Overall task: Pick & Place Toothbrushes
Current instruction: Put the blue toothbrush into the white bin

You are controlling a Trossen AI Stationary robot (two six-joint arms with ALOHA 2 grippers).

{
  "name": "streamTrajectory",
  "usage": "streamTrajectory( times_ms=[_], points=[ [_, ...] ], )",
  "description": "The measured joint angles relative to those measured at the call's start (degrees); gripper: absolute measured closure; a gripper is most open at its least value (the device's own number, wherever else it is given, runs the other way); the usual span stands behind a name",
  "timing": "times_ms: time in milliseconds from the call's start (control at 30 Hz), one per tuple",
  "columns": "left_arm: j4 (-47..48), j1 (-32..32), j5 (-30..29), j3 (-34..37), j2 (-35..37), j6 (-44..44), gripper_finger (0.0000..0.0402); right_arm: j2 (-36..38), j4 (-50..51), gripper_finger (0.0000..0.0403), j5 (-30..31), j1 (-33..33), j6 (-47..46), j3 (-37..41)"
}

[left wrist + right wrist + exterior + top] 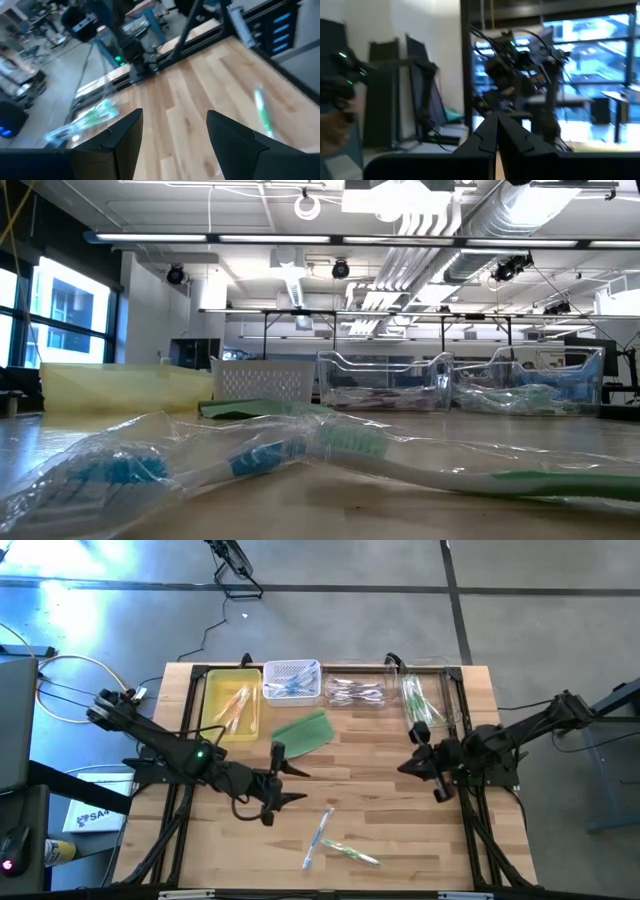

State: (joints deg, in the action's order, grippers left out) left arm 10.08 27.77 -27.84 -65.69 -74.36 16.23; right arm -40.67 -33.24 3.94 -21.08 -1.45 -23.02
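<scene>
I see my left claw [283, 773] half open and empty above the middle of the counter [400, 840]. My right claw [408, 766] is pressed together, holding nothing, near the right side. Two wrapped toothbrushes [335, 843] lie on the front of the counter; others fill the bins [357, 692] at the back edge.

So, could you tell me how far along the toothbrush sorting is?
Mostly done: the four bins at the far edge already hold brushes. In hand: nothing; the left tool is open above the table, the right tool is shut and empty. Left: two wrapped toothbrushes on the near table.
</scene>
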Motion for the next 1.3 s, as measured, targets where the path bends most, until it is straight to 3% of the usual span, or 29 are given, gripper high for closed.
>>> streamTrajectory(
  times_ms=[400, 800, 1100, 1300],
  points=[
    [1.0, 0.0, 8.2, 0.0, -0.5, -5.1, 0.0188, 0.7, -1.5, 0.0399, -4.0, 0.0, -8.9, 6.4],
    [1.1, 0.0, 9.7, 0.0, -0.7, -23.2, 0.0188, 0.2, -1.3, 0.0399, -4.1, 0.1, -10.8, 8.1],
    [-3.2, 0.0, 9.0, 0.0, -9.5, -36.0, 0.0188, 0.2, -0.5, 0.0399, -4.1, 0.1, -10.4, 8.1],
    [-1.8, 0.0, 9.4, 0.0, -16.0, -49.1, 0.0188, 0.2, 2.1, 0.0399, -4.1, 0.1, -10.6, 8.1]
  ],
)
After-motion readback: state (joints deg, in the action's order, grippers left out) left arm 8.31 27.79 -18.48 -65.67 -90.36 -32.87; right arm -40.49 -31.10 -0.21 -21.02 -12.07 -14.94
